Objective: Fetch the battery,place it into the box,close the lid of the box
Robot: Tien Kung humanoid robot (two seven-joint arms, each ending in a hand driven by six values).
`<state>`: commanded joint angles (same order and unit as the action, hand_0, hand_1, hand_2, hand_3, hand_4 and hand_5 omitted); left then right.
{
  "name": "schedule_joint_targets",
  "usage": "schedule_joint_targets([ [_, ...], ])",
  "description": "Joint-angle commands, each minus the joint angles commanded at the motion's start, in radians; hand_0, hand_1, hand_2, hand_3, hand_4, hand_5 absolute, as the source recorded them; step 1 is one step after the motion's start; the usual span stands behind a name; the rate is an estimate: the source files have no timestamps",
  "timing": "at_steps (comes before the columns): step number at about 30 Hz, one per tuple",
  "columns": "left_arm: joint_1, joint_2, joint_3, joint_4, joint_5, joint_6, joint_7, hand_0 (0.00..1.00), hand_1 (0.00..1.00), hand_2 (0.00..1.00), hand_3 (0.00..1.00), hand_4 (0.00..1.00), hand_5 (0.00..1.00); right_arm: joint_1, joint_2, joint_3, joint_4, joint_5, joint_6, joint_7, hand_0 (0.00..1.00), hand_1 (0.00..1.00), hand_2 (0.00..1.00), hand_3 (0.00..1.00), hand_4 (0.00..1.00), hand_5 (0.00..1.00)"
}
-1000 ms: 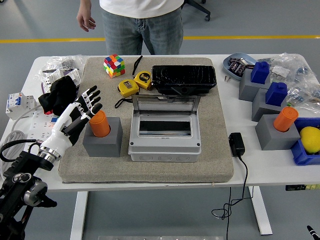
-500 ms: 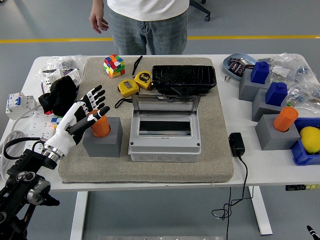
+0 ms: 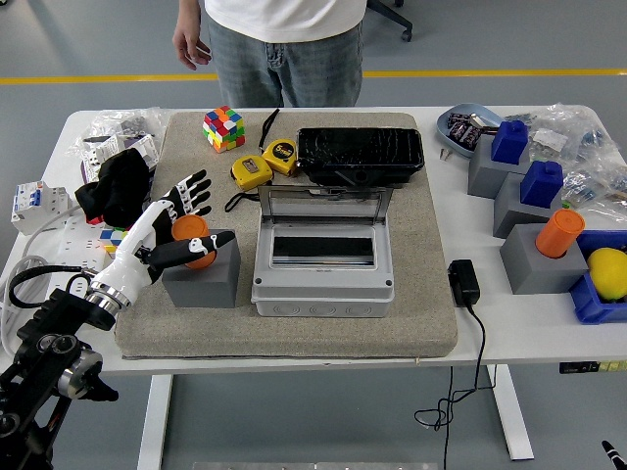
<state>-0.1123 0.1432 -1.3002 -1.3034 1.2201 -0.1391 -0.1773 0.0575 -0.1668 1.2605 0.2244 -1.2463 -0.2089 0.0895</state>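
Over the last second the left hand (image 3: 168, 233) has moved in from the side of the orange battery (image 3: 190, 241) and now reaches around it — the thumb has come across the front, while the other fingers (image 3: 191, 193) stand spread behind and above it. The hand is not clenched yet; it looks open around the battery, so I judge that the grasp is starting but is not closed. The battery itself has not moved: it stands upright in the grey holder block (image 3: 202, 274) on the mat (image 3: 423, 294), just left of the grey box (image 3: 323, 257). The box lid is raised, so the box is ready to receive it. The forearm comes in low from the lower left corner. A person (image 3: 284, 44) stands at the far side — hands not at the table.
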Motion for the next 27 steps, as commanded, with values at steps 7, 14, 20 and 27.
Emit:
schedule_joint_targets([
  [7,-0.007,0.000,0.015,-0.001,0.005,0.017,-0.002,0.831,0.934,0.926,0.903,0.998,0.002,0.000,0.001,0.008,0.001,-0.004,0.000,-0.001,0.994,0.946,0.880,0.878,0.998,0.998],
  [14,-0.011,-0.002,0.027,0.003,0.003,0.017,-0.004,0.811,0.907,0.882,0.859,0.998,0.002,0.002,0.000,0.013,0.001,-0.006,0.000,-0.001,0.993,0.945,0.878,0.877,0.998,0.998],
  [20,-0.010,-0.002,0.037,0.006,-0.005,0.021,-0.006,0.775,0.868,0.816,0.805,0.998,0.002,0.002,-0.001,0.018,0.001,-0.007,0.000,-0.001,0.990,0.945,0.877,0.877,0.998,0.998],
  [27,-0.011,-0.003,0.043,0.010,-0.026,0.029,-0.014,0.732,0.825,0.755,0.759,0.998,0.002,0.002,-0.001,0.019,0.001,-0.008,-0.001,-0.001,0.990,0.944,0.877,0.876,0.998,0.998],
])
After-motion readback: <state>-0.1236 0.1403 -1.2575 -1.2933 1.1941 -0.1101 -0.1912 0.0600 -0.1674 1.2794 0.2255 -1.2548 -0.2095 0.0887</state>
